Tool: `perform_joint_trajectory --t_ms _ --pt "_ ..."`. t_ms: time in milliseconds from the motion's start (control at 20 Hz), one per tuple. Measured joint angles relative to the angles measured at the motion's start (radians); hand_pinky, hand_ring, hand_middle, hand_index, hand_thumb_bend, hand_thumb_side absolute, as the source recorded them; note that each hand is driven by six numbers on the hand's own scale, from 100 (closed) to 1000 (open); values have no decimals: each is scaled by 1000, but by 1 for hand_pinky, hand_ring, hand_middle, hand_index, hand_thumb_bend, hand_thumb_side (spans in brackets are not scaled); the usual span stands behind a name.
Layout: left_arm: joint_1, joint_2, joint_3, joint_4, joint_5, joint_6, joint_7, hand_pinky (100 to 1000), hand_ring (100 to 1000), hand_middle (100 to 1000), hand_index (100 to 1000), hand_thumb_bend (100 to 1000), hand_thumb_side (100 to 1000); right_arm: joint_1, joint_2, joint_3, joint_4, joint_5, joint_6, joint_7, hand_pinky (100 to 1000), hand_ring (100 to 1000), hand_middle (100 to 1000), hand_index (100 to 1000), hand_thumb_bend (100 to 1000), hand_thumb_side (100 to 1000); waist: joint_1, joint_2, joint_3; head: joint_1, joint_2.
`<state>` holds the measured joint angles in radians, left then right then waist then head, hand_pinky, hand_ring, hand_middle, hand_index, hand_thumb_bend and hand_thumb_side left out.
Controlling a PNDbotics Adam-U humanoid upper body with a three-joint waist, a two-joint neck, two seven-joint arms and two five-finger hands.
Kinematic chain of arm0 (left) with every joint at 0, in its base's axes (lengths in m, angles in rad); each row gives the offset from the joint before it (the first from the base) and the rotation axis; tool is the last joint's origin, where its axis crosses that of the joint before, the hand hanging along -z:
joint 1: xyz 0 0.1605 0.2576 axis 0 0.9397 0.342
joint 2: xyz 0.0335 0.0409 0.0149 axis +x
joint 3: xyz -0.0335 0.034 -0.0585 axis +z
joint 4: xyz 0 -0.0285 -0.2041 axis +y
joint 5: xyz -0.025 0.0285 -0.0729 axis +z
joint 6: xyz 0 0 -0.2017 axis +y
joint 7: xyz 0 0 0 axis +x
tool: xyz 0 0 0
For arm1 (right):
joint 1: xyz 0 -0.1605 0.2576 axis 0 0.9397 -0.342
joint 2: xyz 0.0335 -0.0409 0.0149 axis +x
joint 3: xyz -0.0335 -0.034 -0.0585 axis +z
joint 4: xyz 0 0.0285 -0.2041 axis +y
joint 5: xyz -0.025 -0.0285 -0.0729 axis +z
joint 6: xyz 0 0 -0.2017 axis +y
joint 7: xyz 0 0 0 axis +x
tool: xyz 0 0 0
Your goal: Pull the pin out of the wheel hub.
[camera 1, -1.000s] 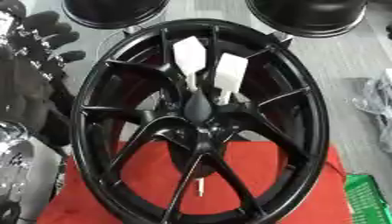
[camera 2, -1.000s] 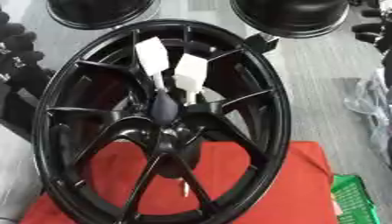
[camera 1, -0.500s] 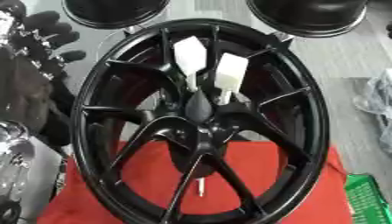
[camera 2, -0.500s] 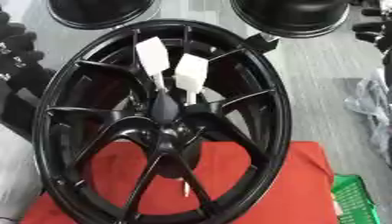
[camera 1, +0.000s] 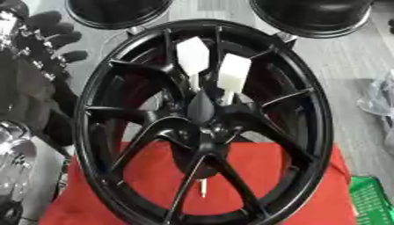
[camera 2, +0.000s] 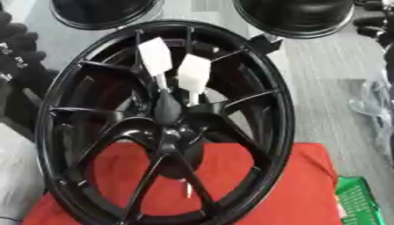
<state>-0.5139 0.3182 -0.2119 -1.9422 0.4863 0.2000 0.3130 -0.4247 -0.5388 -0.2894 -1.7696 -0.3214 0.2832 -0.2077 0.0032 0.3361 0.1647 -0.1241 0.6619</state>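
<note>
A black spoked wheel (camera 1: 115, 110) leans tilted on a red cloth (camera 1: 285, 184). Two white pins with cube-shaped heads (camera 1: 192, 55) (camera 1: 233, 72) stick up out of the hub (camera 1: 206, 127), beside a dark cone-shaped cap (camera 1: 202, 107). A small white pin (camera 1: 203, 188) shows low between the spokes. My left hand (camera 1: 42, 39) is at the upper left, outside the rim, fingers spread and holding nothing. Dark finger-like shapes (camera 2: 375, 22) at the upper right edge of the right eye view may be my right hand, away from the wheel.
Two more black rims (camera 1: 115, 11) (camera 1: 315, 15) lie at the far edge. A green basket (camera 1: 373, 200) stands at the lower right, and shiny chrome parts (camera 1: 15, 145) at the lower left. Clear plastic wrap (camera 1: 381, 101) lies on the grey floor at right.
</note>
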Motion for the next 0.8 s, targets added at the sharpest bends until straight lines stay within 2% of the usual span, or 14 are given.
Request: perform_joint_trajectory --t_ms 100,200,450,800 --pt "21 10 0 1 -3 0 0 687 745 616 702 129 728 -31 -17 25 -16 12 -16 16 756 660 697 730 100 531 -20 -28 -18 1 17" --pt "34 25 0 2 -7 0 0 687 745 616 702 129 728 -83 -59 64 -40 36 -36 41 761 665 696 733 100 461 -42 -48 -25 9 29" --pt "44 45 0 8 -15 -1 1 686 745 616 701 129 731 -152 -176 186 -31 106 -92 114 774 679 694 742 100 327 -52 -49 -34 16 39" --pt "49 52 0 14 -21 -1 0 686 746 616 701 128 731 -234 -348 362 26 192 -193 222 787 696 692 751 100 211 -60 -50 -33 15 40"
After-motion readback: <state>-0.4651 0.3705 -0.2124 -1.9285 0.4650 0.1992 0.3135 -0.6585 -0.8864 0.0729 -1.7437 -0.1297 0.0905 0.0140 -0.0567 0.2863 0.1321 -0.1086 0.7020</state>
